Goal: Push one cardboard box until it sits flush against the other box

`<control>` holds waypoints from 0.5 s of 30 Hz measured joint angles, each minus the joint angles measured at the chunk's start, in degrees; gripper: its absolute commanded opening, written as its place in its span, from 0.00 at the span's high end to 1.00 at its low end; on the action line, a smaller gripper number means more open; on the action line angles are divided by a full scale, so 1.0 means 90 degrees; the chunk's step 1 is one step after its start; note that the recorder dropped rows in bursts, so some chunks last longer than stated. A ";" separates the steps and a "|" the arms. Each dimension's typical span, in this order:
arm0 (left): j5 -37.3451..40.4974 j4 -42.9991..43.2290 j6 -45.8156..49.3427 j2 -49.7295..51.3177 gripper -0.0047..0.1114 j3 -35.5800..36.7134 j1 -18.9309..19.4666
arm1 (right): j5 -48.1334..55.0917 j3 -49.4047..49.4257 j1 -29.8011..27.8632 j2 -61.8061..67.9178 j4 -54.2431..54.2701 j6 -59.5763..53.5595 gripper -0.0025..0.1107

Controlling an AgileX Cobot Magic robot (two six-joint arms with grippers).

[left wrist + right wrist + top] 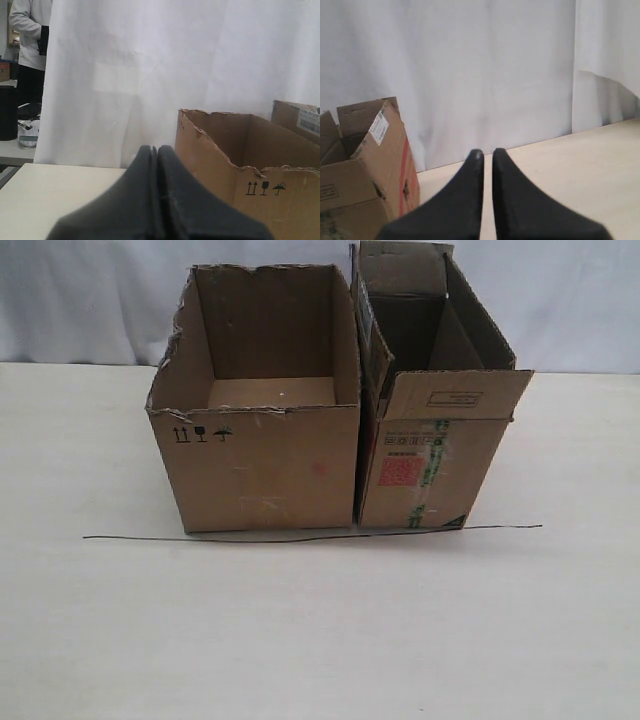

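The narrower cardboard box (pixel 430 460), with flaps, a red label and green-printed tape, stands right of centre on the table. Its left side meets the other box (pixel 265 465), the wider one with a ragged rim and black handling symbols; only a thin dark seam shows between them. Neither gripper appears in the exterior view. My left gripper (pixel 154 148) is shut, empty, and off the table's surface, near the wider box (pixel 280 200). My right gripper (pixel 487 152) has its fingers almost together, holding nothing, to the side of the narrower box (pixel 375 165).
A thin black line (pixel 310 536) runs across the table (pixel 320 640) just in front of both boxes. A white curtain (pixel 90 300) hangs behind. A person in white (pixel 30 45) stands beyond the curtain's edge, beside another table.
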 measured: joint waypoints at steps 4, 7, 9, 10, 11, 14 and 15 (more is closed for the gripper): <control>0.0000 0.0000 0.0000 0.0000 0.96 0.0000 0.0000 | -0.0064 0.0111 0.0000 -0.0015 -0.1728 0.0905 0.93; 0.0000 0.0000 0.0000 0.0000 0.96 0.0000 0.0000 | -0.0063 0.0342 -0.0010 -0.0014 -0.4446 0.3233 0.93; 0.0000 0.0000 0.0000 0.0000 0.96 0.0000 0.0000 | -0.0091 0.0585 -0.0010 -0.0045 -0.6474 0.5312 0.93; 0.0000 0.0000 0.0000 0.0000 0.96 0.0000 0.0000 | -0.0091 0.0715 -0.0010 -0.0121 -0.7536 0.6259 0.93; 0.0000 0.0000 0.0000 0.0000 0.96 0.0000 0.0000 | -0.0091 0.0819 -0.0010 -0.0209 -0.8478 0.6911 0.93; 0.0000 0.0000 0.0000 0.0000 0.96 0.0000 0.0000 | -0.0027 0.1136 -0.0010 -0.0662 -1.0162 0.8402 0.93; 0.0000 0.0000 0.0000 0.0000 0.96 0.0000 0.0000 | 0.0043 0.1166 -0.0010 -0.0830 -1.0356 0.8601 0.93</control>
